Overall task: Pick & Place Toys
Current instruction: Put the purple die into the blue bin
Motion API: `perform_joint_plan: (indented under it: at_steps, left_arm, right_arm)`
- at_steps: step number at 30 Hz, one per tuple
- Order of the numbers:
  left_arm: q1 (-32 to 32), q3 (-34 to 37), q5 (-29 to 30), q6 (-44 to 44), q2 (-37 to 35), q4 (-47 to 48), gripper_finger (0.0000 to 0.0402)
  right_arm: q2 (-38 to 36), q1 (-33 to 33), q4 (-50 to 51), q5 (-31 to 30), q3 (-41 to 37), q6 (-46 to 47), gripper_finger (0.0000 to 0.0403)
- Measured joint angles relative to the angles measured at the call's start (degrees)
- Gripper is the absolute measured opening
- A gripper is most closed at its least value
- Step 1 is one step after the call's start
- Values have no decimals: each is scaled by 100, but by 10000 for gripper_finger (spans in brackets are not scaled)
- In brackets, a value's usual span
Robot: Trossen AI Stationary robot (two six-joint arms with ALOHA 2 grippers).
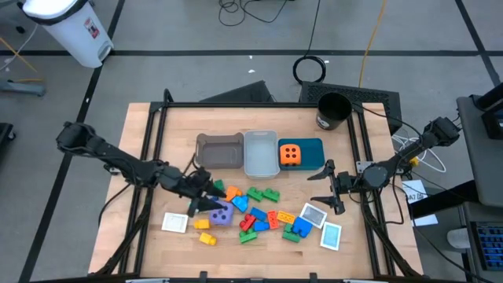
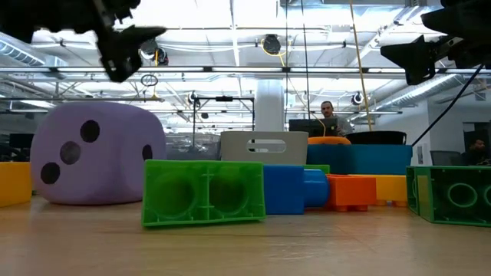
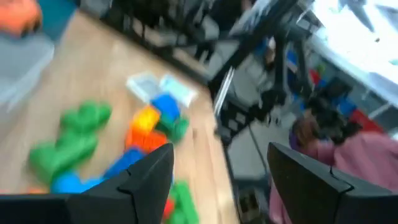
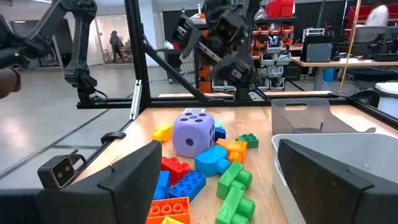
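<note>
The toys lie at the table's near middle: a purple dotted cube and a heap of small bricks in green, blue, red, orange and yellow. White cards lie flat beside them. An orange dotted cube sits in the teal bin. My left gripper hangs open just left of and above the purple cube, holding nothing. My right gripper stands open and bare at the heap's right, pointing toward it.
A grey bin and a clear bin stand in a row with the teal one at the table's far middle. A black round cup stands at the far right corner. A dark frame runs round the table.
</note>
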State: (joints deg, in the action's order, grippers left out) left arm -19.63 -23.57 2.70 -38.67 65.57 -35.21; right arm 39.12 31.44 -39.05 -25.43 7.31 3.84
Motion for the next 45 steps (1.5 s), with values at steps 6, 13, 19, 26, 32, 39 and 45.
perform_joint_plan:
  at_steps: [6, 13, 19, 26, 32, 39, 45]
  left_arm:
    - [244, -528, -298, -423, 603, -88, 269]
    - [264, -2038, -803, 366, 1391, 1446, 270]
    - [268, -3206, -436, 850, 1831, 3900, 292]
    - [229, -4346, 4, 262, 2043, 6812, 341]
    - [-16, -4244, -299, -1735, 2047, 8047, 354]
    - [-705, -3657, 54, -3580, 1988, 7665, 333]
    - [-899, -3186, 442, -4129, 1983, 6770, 310]
  right_arm:
    - [1, 0, 2, 0, 0, 0, 308]
    - [1, 0, 8, 0, 0, 6, 308]
    - [0, 0, 31, 17, 0, 146, 308]
    - [-1, 0, 53, 17, 0, 149, 308]
    - [1, 0, 89, 20, 0, 262, 308]
    - [4, 0, 167, 22, 0, 260, 308]
    - [4, 9, 168, 24, 0, 258, 308]
